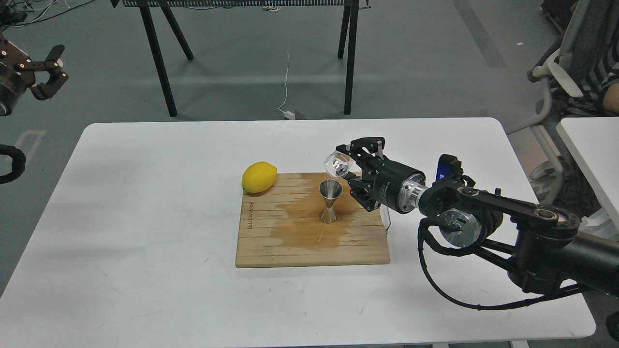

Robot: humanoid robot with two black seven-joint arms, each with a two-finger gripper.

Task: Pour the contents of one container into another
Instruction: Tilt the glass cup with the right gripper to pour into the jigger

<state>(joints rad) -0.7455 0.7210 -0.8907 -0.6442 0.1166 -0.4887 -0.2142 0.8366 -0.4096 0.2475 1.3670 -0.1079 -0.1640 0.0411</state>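
A small clear glass cup [337, 164] hangs tipped on its side, mouth toward the left and down, with my right gripper [349, 166] shut on it. Just below and slightly left of the cup stands the steel hourglass jigger [330, 201], upright on the wooden board [271, 241]. A wet stain spreads over the board around the jigger's foot. My left gripper [48, 72] is far off at the upper left, above the floor beside the table, its fingers apart and holding nothing.
A yellow lemon [258, 177] lies at the board's back left corner. The board sits mid-way on a white table [145, 217]. Black trestle legs [159, 58] stand behind the table; a chair with a seated person [587, 63] is at the right.
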